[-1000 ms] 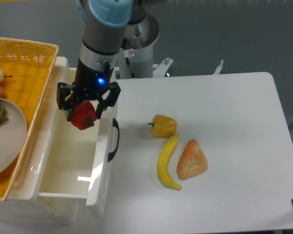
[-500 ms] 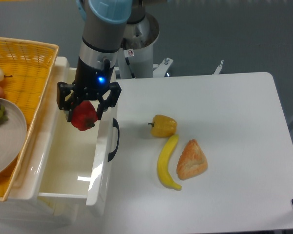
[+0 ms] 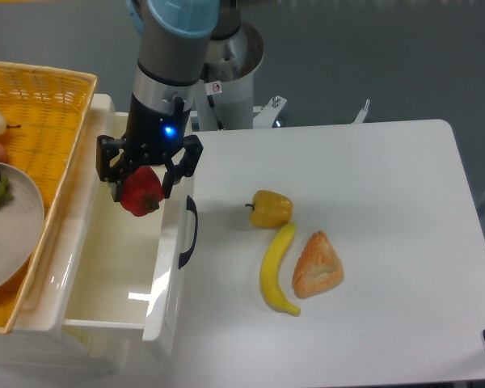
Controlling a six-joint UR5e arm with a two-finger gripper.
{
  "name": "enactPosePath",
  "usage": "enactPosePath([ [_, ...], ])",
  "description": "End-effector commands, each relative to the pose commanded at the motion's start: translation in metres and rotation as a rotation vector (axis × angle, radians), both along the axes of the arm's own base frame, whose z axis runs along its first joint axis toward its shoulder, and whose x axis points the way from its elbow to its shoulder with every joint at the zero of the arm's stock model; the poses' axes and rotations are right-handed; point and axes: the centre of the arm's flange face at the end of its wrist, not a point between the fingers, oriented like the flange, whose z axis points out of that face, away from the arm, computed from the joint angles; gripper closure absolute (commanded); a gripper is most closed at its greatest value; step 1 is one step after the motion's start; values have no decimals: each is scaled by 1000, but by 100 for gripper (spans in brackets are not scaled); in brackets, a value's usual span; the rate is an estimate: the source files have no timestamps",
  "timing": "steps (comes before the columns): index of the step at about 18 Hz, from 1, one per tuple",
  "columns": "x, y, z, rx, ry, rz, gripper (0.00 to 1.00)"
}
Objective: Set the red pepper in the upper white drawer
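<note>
The red pepper (image 3: pixel 141 194) hangs over the far end of the pulled-out upper white drawer (image 3: pixel 113 271), clear of its floor. My gripper (image 3: pixel 140 191) points down from the arm and is shut on the pepper, black fingers on either side of it. The drawer's inside is glossy white and shows nothing lying in it; its dark curved handle (image 3: pixel 187 233) faces the table on the right.
A yellow woven basket (image 3: pixel 48 121) sits left of the drawer, holding a plate (image 3: pixel 20 218) and some produce. On the white table lie a yellow pepper (image 3: pixel 271 208), a banana (image 3: pixel 277 268) and an orange-brown triangular pastry (image 3: pixel 317 264). The robot base (image 3: pixel 230 73) stands behind.
The gripper with the red pepper has barely shifted, drifting a few pixels right over the drawer. Nothing else moved.
</note>
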Motion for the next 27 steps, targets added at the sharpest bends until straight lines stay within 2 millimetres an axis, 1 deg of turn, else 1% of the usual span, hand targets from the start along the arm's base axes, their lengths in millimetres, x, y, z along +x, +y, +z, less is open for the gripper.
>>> enactPosePath([
  [1, 0, 0, 0, 0, 1, -1, 58],
  [2, 0, 0, 1, 3, 2, -2, 58],
  [3, -1, 0, 1, 3, 2, 0, 51],
  [4, -1, 0, 1, 3, 1, 1, 47],
  [7, -1, 0, 1, 1, 0, 3, 46],
  [9, -5, -2, -1, -2, -1, 12, 46],
  [11, -4, -2, -2, -1, -7, 9, 45],
  [12, -3, -2, -1, 3, -11, 8, 44],
  [13, -1, -1, -1, 5, -18, 6, 39],
  [15, 0, -1, -3, 0, -24, 7, 35],
  [17, 1, 0, -4, 0, -32, 5, 33],
  [27, -5, -2, -4, 12, -31, 6, 34],
])
